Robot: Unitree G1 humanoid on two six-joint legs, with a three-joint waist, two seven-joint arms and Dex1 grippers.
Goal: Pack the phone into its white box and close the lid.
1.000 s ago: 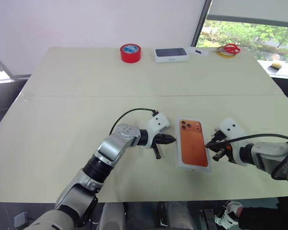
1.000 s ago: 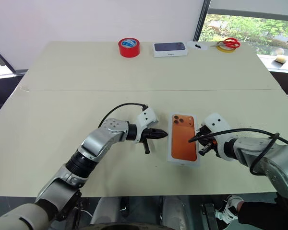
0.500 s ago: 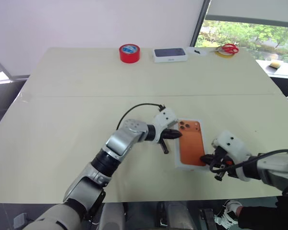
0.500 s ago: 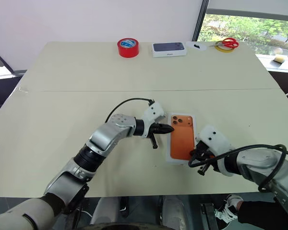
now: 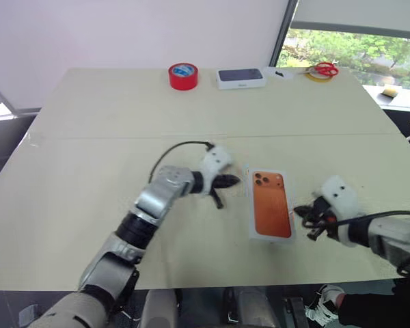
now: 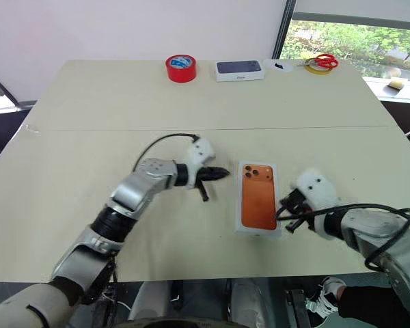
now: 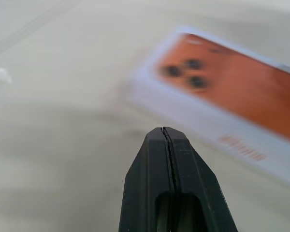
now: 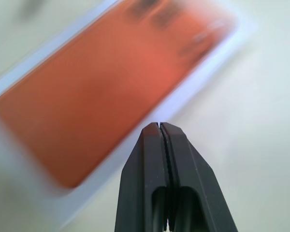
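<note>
Lid (image 5: 270, 203), orange phone print uppermost, seated squarely on white box (image 7: 203, 123) at table (image 5: 123, 123) centre-front, phone presumably inside, unseen; left gripper (image 5: 231, 181) and right gripper (image 5: 302, 212) both clenched, empty, flanking it without contact; task judged essentially complete.

A wide, pale cream table (image 5: 109, 137) filled most of the room, with a thin seam running across its top from side to side. Behind it stood a plain white wall (image 5: 137, 31). At the far right, a dark-framed window (image 5: 355, 44) let in daylight and showed green trees outside, with a white blind partly lowered over it.
</note>
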